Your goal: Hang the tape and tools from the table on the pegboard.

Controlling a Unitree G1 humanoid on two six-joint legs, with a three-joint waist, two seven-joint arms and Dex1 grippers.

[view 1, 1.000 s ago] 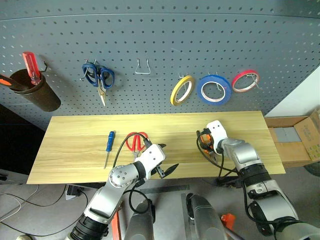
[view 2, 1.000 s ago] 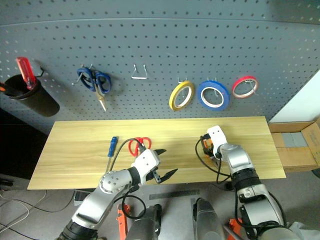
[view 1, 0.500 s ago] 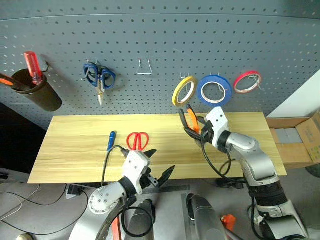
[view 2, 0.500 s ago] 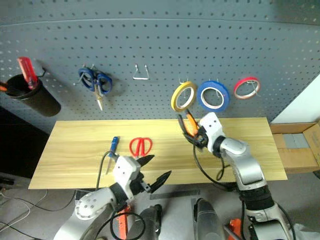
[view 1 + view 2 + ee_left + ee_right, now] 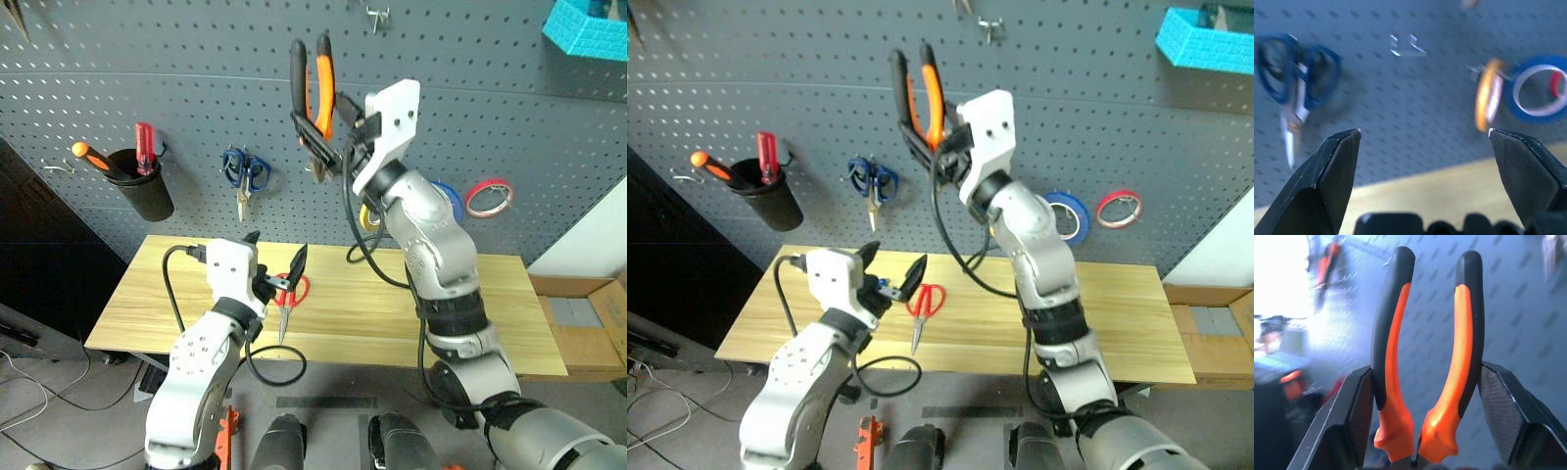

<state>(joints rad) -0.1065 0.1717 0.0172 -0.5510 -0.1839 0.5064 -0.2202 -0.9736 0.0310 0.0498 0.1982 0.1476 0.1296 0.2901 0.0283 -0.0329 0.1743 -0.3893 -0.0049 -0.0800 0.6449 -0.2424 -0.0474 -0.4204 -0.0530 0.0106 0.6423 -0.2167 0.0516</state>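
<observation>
Raised from the table [image 5: 392,323] since earlier, the pliers [image 5: 312,93] are clamped in the right gripper [image 5: 338,147] at the pegboard's [image 5: 147,78] twelve o'clock; the left gripper [image 5: 276,262] is held wide, empty.

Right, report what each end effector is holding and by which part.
The right end effector grips the pliers low on the orange-and-black handles, near the pivot, handles pointing up. The left end effector is open and holds nothing.

— What is the right gripper [image 5: 328,132] gripping?
— Orange-and-black pliers [image 5: 315,98], handles up, against the pegboard [image 5: 196,88].
— And the left gripper [image 5: 274,259]?
— Hanging spread over the red-handled scissors [image 5: 286,297] lying on the table [image 5: 372,313].
</observation>
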